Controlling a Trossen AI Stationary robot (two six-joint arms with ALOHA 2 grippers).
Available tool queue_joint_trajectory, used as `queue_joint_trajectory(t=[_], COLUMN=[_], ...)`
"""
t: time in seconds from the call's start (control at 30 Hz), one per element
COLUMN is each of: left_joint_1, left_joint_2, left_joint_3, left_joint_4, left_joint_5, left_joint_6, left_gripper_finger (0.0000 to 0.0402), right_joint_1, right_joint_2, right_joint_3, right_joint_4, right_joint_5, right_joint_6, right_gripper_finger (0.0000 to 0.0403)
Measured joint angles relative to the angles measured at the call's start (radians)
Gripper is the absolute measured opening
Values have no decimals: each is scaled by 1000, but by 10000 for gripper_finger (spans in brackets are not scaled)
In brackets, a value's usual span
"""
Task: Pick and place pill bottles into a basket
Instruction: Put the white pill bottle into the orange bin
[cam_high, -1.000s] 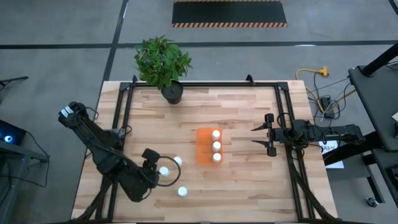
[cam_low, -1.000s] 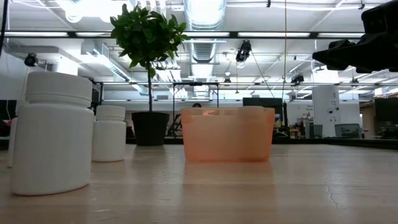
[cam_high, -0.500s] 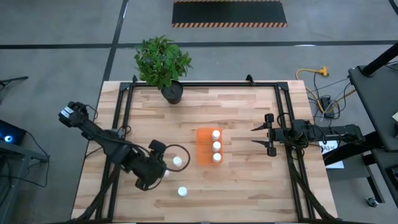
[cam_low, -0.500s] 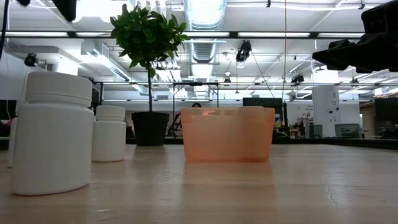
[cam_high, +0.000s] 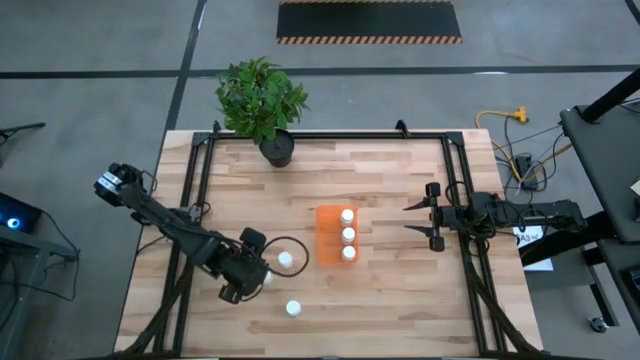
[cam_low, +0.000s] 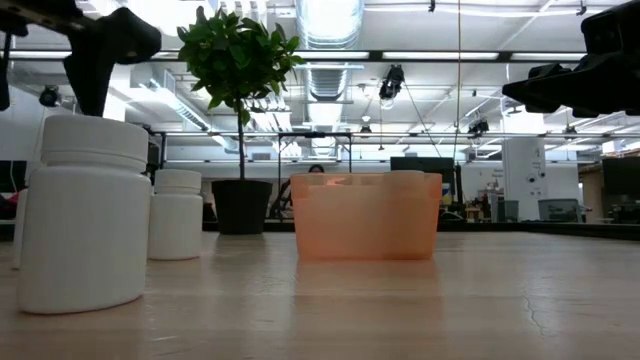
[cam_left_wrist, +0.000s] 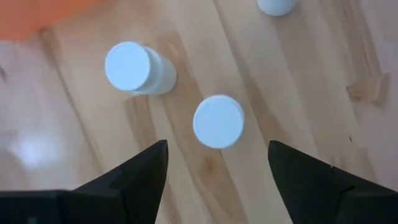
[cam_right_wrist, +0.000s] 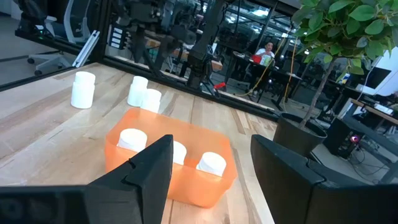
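- White plastic, cylindrical and capped: six small pill bottles, all alike. Three stand in a row inside the bright orange rectangular plastic basket (cam_high: 333, 236) on the pale wooden table (cam_high: 380, 170): the bottle farthest from the table's near edge (cam_high: 347, 215), the middle one (cam_high: 348, 234) and the nearest one (cam_high: 348, 253).
- Three stand loose on the wood on the left arm's side of the basket: one nearest the basket (cam_high: 285, 260), one just beside it under the left arm's wrist (cam_left_wrist: 218, 121), and a third well apart toward the table's near edge (cam_high: 293, 308).
- The left gripper (cam_left_wrist: 217, 163) hangs above the loose pair with its dark fingers spread wide and nothing between them; the wrist view shows the round cap of the second bottle lying between the two fingertips, seen from straight above.
- The right gripper (cam_high: 420, 222) waits near the right edge of the table, jaws parted and empty, pointed at the basket.
- Handling, as a judgement: the bottles look light and stiff, with smooth walls that could slip or tip if nudged off-centre. The safest hold seems to be across the body just under the cap, fingers descending squarely on either side.
- The neighbouring bottle stands close, so a finger could knock it.
- A green leafy plant in a black pot (cam_high: 277, 150) stands at the far edge, clear of the work.
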Motion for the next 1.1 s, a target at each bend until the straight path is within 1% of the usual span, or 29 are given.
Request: queue_joint_trajectory(t=[0.2, 0.37, 0.63, 1.1], left_joint_1=[1, 14, 26, 30], left_joint_2=[0, 8, 27, 124], left_joint_3=[-55, -67, -124, -124], left_joint_4=[95, 112, 212, 212], left_joint_5=[13, 13, 26, 38], left_joint_6=[0, 0, 0, 1], left_gripper_finger=[258, 258, 258, 258], right_joint_1=[0, 0, 0, 0], right_joint_2=[0, 0, 0, 1], right_joint_3=[0, 0, 0, 0], right_joint_4=[0, 0, 0, 0], right_joint_5=[0, 0, 0, 0], right_joint_6=[0, 0, 0, 0], right_gripper_finger=[206, 206, 206, 206])
